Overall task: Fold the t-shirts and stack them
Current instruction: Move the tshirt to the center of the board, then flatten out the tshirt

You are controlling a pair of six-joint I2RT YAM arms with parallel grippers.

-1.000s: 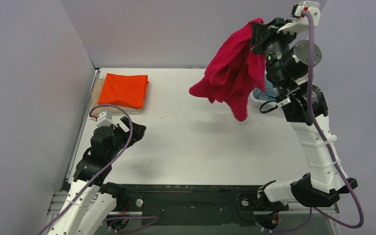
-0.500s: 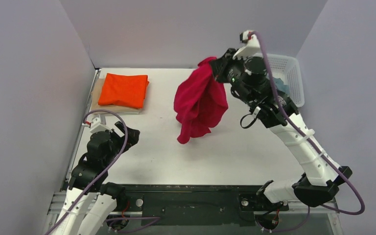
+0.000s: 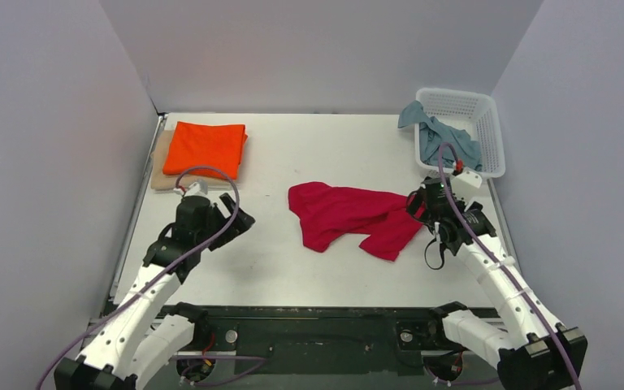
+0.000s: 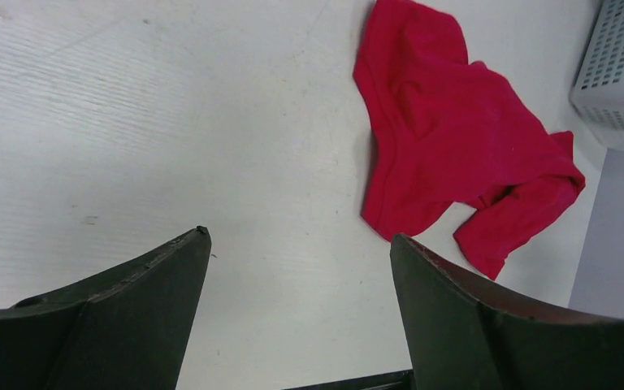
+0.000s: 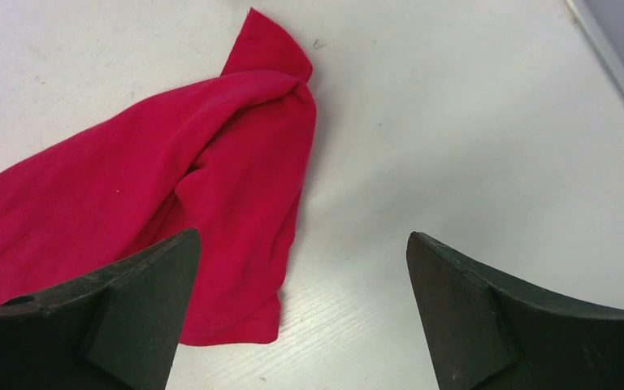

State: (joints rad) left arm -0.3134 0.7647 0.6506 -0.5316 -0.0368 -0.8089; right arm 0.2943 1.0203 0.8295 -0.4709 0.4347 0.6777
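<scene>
Table (image 3: 292, 268) now bears crimson shirt (image 3: 345, 215) — right tool (image 5: 302, 237) released.

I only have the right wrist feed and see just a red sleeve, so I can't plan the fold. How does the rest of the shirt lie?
Observer: The red shirt lies crumpled mid-table, stretched left to right.
Operator: Where is the stack?
Observer: Far-left corner: a folded orange shirt sits on a beige shirt.
Operator: Any more shirts?
Observer: A grey-blue shirt hangs over the rim of the basket, far right.
</scene>
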